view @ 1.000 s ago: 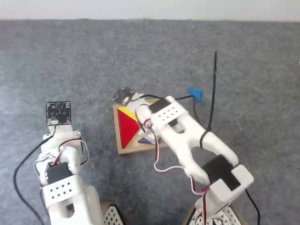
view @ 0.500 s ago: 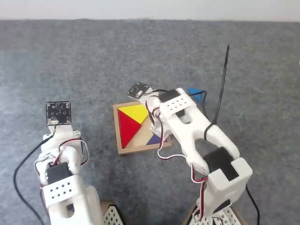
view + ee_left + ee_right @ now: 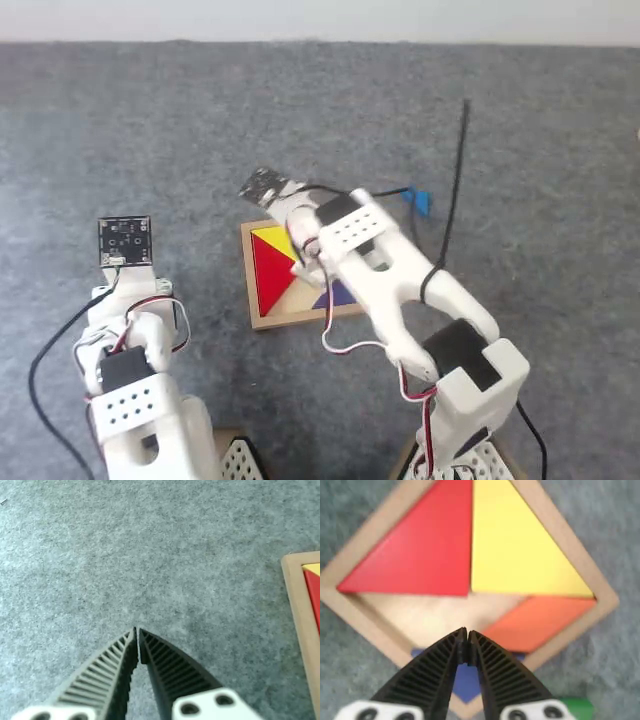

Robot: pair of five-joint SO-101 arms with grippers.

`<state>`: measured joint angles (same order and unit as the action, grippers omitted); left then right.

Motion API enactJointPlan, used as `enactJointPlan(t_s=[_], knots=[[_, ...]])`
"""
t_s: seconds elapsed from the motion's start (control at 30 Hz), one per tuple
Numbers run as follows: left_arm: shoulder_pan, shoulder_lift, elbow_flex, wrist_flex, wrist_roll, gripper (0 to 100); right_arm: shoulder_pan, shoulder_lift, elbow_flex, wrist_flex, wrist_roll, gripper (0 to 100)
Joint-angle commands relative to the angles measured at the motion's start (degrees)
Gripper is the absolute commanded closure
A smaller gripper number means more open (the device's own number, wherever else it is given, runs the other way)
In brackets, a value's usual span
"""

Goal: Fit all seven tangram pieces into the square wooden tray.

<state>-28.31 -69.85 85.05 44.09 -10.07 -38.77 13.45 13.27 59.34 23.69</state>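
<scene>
Grey carpeted surface point(image 3: 150, 120); square wooden tray point(image 3: 246, 275): red triangle point(image 3: 425, 550), yellow triangle point(image 3: 515, 555), orange parallelogram point(image 3: 535, 622). Ribbed left jaws, right jaws: closed.

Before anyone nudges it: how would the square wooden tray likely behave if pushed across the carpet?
The wooden tray looks flat and stiff, so it should slide whole rather than tip. The carpet looks rough, so it would probably drag. The red piece, inside the rim, likely rides along.

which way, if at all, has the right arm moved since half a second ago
Yes: the right arm swung left over the wooden tray, covering more of the yellow piece.
</scene>
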Motion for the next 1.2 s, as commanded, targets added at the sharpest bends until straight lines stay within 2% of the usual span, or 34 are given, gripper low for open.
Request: enactJointPlan(t_s=[0.0,0.17,0.37,0.63,0.7,0.8,0.97,1.1,1.17], knots=[[-0.2,0.2,-2.1,-0.9,-0.7,99,-0.7,0.7,-0.4,-2.7,-0.3,99.1],[-0.2,0.2,-2.1,-0.9,-0.7,99,0.5,1.5,-0.2,-2.7,-0.2,99.0],[-0.2,0.2,-2.1,-0.9,-0.7,99,5.1,1.4,0.0,0.4,-0.2,99.0],[-0.2,0.2,-2.1,-0.9,-0.7,99,5.2,0.1,-1.3,3.6,-0.1,99.1],[-0.2,0.2,-2.1,-0.9,-0.7,99,5.6,-2.2,-3.5,6.3,0.5,99.0],[-0.2,0.2,-2.1,-0.9,-0.7,99,8.1,-8.4,-5.3,9.1,9.5,99.0],[-0.2,0.2,-2.1,-0.9,-0.7,99,14.3,-18.3,-4.0,9.9,8.5,99.0],[-0.2,0.2,-2.1,-0.9,-0.7,99,18.2,-23.0,3.3,10.0,9.0,98.9],[-0.2,0.2,-2.1,-0.9,-0.7,99,19.2,-24.4,8.2,9.5,11.5,98.8]])
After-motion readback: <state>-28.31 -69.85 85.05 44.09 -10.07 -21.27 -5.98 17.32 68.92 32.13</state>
